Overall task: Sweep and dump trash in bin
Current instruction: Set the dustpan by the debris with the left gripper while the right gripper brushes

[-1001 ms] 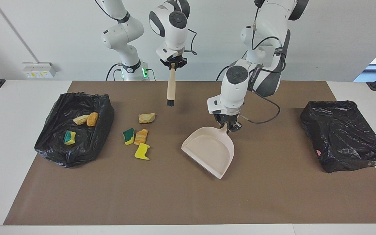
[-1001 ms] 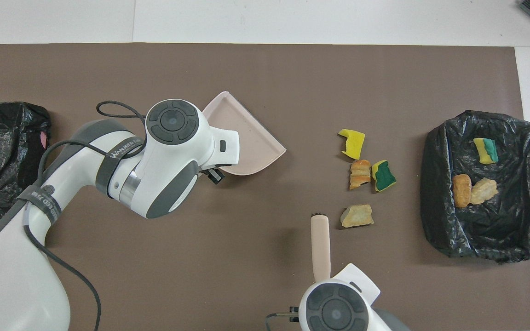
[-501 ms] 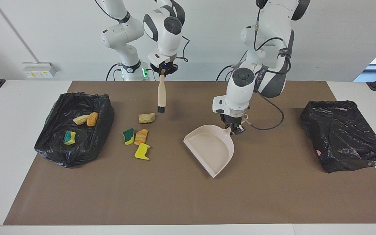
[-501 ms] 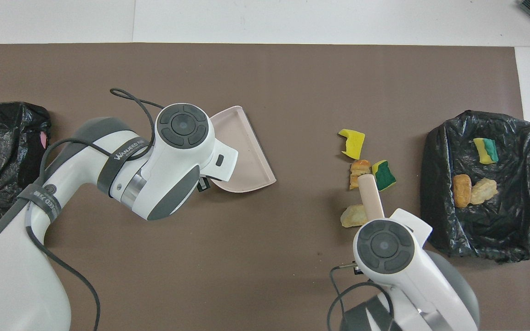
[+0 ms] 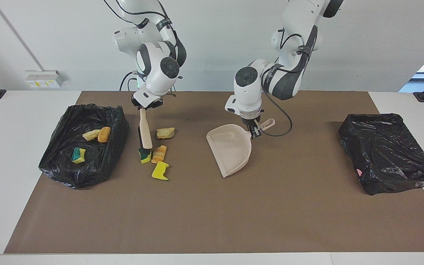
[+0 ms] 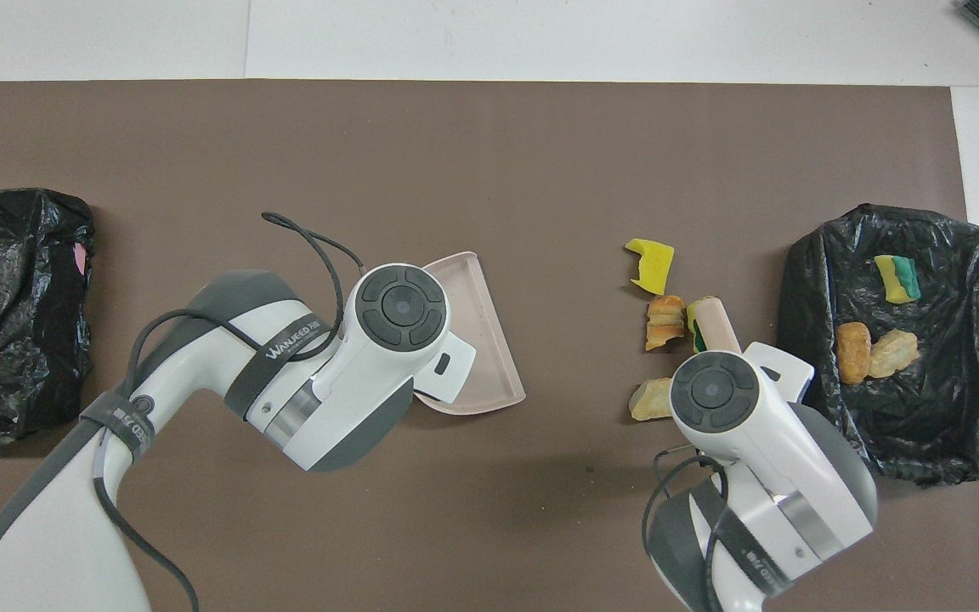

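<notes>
Four pieces of trash lie on the brown mat beside the bin [image 5: 68,173]: a tan lump [image 5: 165,133], an orange lump [image 5: 159,154], a yellow scrap [image 5: 160,171] and a green-yellow sponge scrap [image 5: 145,157]. My right gripper [image 5: 146,105] is shut on a brush's beige handle [image 5: 145,130] [image 6: 717,323]. The bristles hang down at the sponge scrap. My left gripper [image 5: 255,129] is shut on the handle of the beige dustpan [image 5: 230,149] [image 6: 477,323], held tilted over the mat's middle with its open edge turned toward the trash. From overhead both wrists hide their fingers.
The black-lined bin at the right arm's end holds three more pieces [image 5: 91,135] [image 5: 104,134] [image 5: 78,155]. A second black-lined bin [image 5: 387,152] [image 6: 5,306] sits at the left arm's end. The left arm's cable [image 5: 283,127] loops beside the dustpan handle.
The right arm swung the brush toward the bin end and lowered its bristles to the sponge scrap. The left arm drew the dustpan toward the robots and turned it.
</notes>
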`<action>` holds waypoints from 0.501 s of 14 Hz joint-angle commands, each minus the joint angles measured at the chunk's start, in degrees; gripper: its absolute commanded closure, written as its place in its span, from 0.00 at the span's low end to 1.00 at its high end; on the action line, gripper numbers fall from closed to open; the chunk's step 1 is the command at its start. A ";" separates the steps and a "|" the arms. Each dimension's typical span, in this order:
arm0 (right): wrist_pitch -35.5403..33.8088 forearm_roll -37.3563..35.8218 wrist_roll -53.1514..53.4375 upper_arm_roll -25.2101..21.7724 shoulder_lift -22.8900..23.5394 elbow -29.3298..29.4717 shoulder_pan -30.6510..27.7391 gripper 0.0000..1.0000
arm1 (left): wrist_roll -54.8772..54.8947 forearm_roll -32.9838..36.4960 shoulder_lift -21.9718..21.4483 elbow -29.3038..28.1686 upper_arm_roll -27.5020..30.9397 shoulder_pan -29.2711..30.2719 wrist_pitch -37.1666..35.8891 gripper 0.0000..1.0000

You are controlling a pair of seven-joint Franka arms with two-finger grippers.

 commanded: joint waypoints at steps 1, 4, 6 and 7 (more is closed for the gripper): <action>1.95 -0.85 -3.23 0.79 0.20 0.60 -2.58 1.00 | 0.79 0.79 -2.53 -3.20 -1.76 -0.12 0.75 1.00; 1.96 2.30 -5.76 0.88 1.34 0.60 -2.76 1.00 | 0.70 0.79 -3.41 -5.30 -3.69 -0.03 2.24 1.00; 2.14 9.75 -12.25 0.79 1.78 0.60 -3.72 1.00 | 0.70 0.62 -4.46 -8.02 -4.32 0.23 4.88 1.00; 2.22 13.36 -14.37 0.79 1.78 0.60 -3.90 1.00 | 0.70 0.62 -5.16 -8.73 -4.40 0.23 5.15 1.00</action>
